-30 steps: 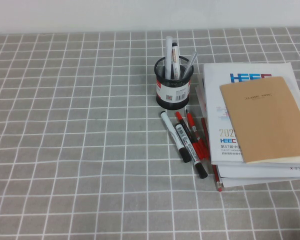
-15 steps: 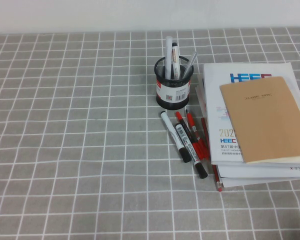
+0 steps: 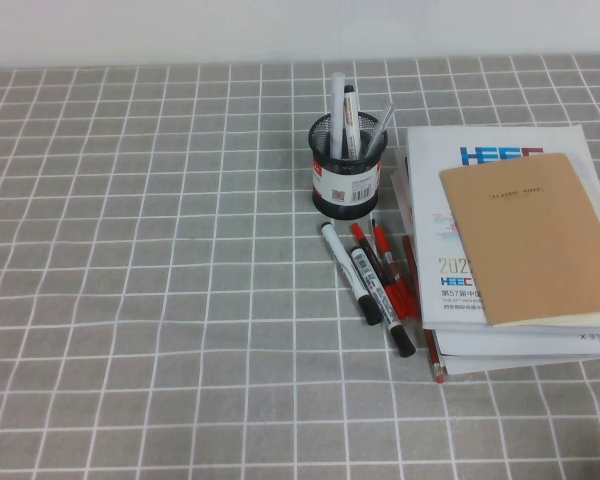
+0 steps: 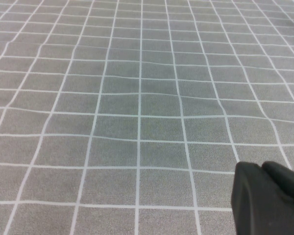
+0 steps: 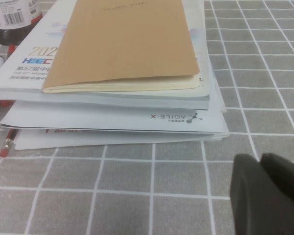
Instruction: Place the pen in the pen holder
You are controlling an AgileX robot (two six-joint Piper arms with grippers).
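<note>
The pen point(image 3: 338, 256), with white barrel and black cap, lies flat on the cloth just in front of the pen holder point(image 3: 348, 170), at the left of a pile of markers. The black mesh holder stands upright with several pens in it; its barcode label also shows in the right wrist view point(image 5: 10, 17). Only a bit of my right arm shows in the high view, in the bottom right corner. My left gripper point(image 4: 263, 169) is shut and empty over bare checked cloth. My right gripper point(image 5: 260, 160) is shut and empty, low over the cloth near the front edge of the book stack.
A darker labelled marker point(image 3: 380, 295) and red pens point(image 3: 385, 250) lie beside the pen. A stack of books point(image 3: 500, 150) topped by a brown notebook point(image 3: 535, 235) sits to the right of them. A red pencil point(image 5: 7, 144) pokes out under the stack.
</note>
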